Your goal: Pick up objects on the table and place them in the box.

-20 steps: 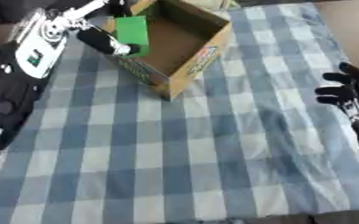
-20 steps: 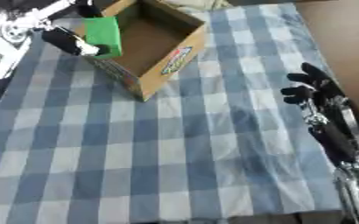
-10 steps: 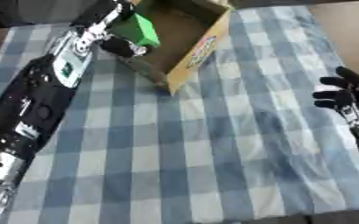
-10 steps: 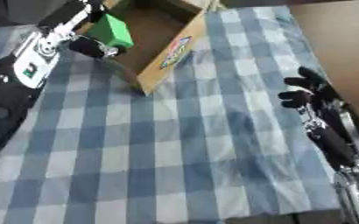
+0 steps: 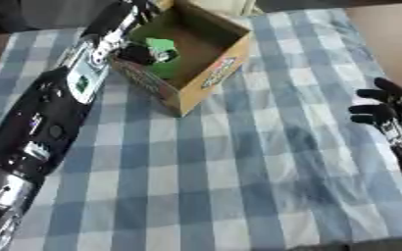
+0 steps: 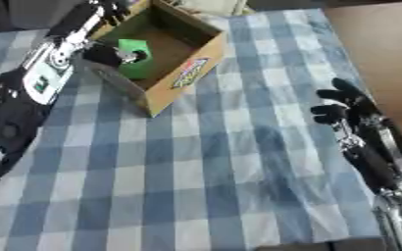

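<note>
A matt woven cloth (image 5: 238,162), checked blue and white and faintly creased, is spread beneath the box (image 5: 206,81), which is made of plain brown cardboard with a printed label on its side. Inside the box, a smooth green object (image 6: 134,59) of plastic look is seen.

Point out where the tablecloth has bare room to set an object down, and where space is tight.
Free: the broad checked tablecloth between the cardboard box and the right robot hand, down to the near edge. Crowded: the far left corner, where the left robot hand holds a green object inside the box.
</note>
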